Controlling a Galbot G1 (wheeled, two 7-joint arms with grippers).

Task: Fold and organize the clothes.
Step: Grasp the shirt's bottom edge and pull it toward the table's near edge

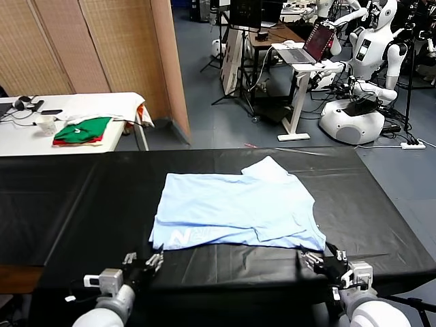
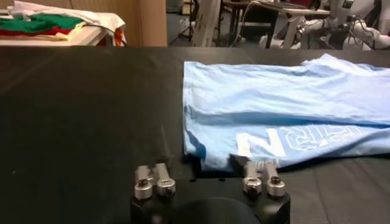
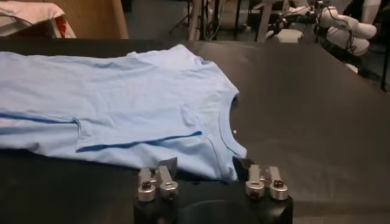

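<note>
The pale sky-blue cotton T-shirt [image 1: 235, 208], folded once with white lettering along its near hem, lies flat on the black tabletop [image 1: 82, 197]. The left gripper [image 1: 144, 261] sits just before its lettered corner, jaws parted and empty. The right gripper [image 1: 325, 260] sits just before its collar corner, likewise parted.

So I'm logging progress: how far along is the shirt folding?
Partly done: the T-shirt lies folded lengthwise on the black table. In hand: the left gripper and right gripper sit at its near corners, fingers apart. Left: further folds and tidying away.
</note>
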